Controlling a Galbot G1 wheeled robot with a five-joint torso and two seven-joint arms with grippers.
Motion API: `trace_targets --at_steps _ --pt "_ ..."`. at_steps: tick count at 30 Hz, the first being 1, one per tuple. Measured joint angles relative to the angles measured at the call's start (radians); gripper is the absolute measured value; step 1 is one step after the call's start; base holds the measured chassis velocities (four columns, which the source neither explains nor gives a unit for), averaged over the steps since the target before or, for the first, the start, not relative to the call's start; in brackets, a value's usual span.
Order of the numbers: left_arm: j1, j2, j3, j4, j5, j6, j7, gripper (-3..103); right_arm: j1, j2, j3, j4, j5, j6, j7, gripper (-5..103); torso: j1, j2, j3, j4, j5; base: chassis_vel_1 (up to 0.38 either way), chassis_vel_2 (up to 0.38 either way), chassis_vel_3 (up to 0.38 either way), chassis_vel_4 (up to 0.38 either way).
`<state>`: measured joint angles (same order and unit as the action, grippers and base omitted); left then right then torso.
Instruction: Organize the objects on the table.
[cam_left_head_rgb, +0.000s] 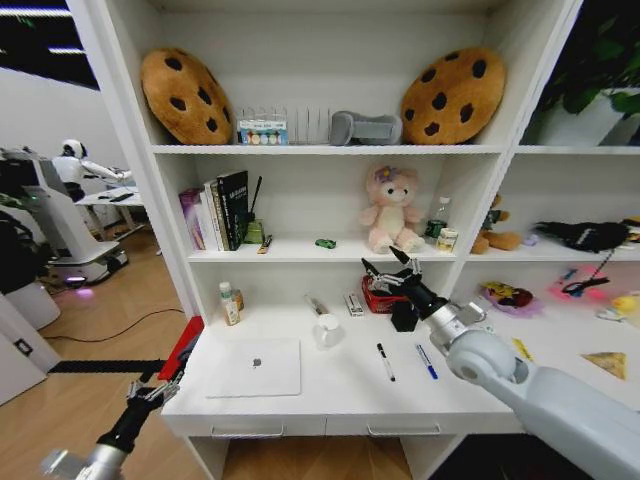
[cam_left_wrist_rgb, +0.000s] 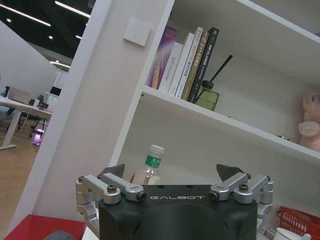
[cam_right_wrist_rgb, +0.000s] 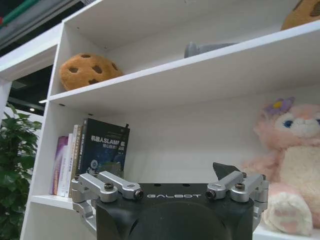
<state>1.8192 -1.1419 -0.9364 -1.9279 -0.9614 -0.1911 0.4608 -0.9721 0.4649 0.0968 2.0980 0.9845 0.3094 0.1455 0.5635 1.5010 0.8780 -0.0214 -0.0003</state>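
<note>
1. The right hand (cam_left_head_rgb: 385, 268) is held up in the air above the back of the counter (cam_left_head_rgb: 340, 385), just in front of the red basket (cam_left_head_rgb: 378, 296). Its fingers are spread apart and nothing is held in them.
2. The left hand (cam_left_head_rgb: 150, 391) is seen low down, off the left edge of the counter, beside a red thing (cam_left_head_rgb: 181, 347). Its fingers are spread apart too, and nothing is held.
3. The laptop (cam_left_head_rgb: 256, 367) is lying shut and flat on the left part of the counter.
4. The black pen (cam_left_head_rgb: 385, 361) and the blue pen (cam_left_head_rgb: 426, 361) are lying side by side to the right of the laptop, a little apart.
5. The yellow wedge (cam_left_head_rgb: 606, 363) is lying far to the right on the counter.
6. The green car (cam_left_head_rgb: 325, 243) is parked on the shelf above, between the books (cam_left_head_rgb: 217, 212) and the pink bear (cam_left_head_rgb: 392, 210).
7. A white cup (cam_left_head_rgb: 327, 329) is standing by the back right corner of the laptop, and a small bottle (cam_left_head_rgb: 230, 303) is standing at the back left.
8. Two cookie cushions (cam_left_head_rgb: 186, 94) are leaned up on the top shelf.
9. In the right wrist view, the pink bear is seen close behind the right hand.
</note>
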Motion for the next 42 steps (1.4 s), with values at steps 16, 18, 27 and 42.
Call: trace_targets --at_steps 16,18,27,42 --pt "0.002 0.038 -0.029 -0.051 -0.017 0.018 -0.038 100 -0.459 0.186 0.248 -0.078 -0.157 -0.028 0.081 100 0.0 0.0 0.0 -0.0003 0.0001 0.0 0.0 0.0 0.0" --pt "-0.016 0.053 -0.013 -0.051 -0.013 0.024 -0.05 100 -0.51 0.227 0.274 -0.09 -0.189 -0.035 0.077 100 0.0 0.0 0.0 -0.0002 0.0004 0.0 0.0 0.0 0.0" --pt "-0.049 0.093 0.08 -0.049 0.012 0.031 -0.077 100 -0.551 0.32 0.25 -0.115 -0.246 -0.137 0.232 100 0.0 0.0 0.0 0.0001 0.0003 0.0 0.0 0.0 0.0" --pt "-0.031 0.069 0.118 -0.042 0.069 0.02 -0.061 100 -0.435 0.268 0.159 -0.06 -0.036 -0.48 0.513 100 0.0 0.0 0.0 0.0 0.0004 0.0 0.0 0.0 0.0"
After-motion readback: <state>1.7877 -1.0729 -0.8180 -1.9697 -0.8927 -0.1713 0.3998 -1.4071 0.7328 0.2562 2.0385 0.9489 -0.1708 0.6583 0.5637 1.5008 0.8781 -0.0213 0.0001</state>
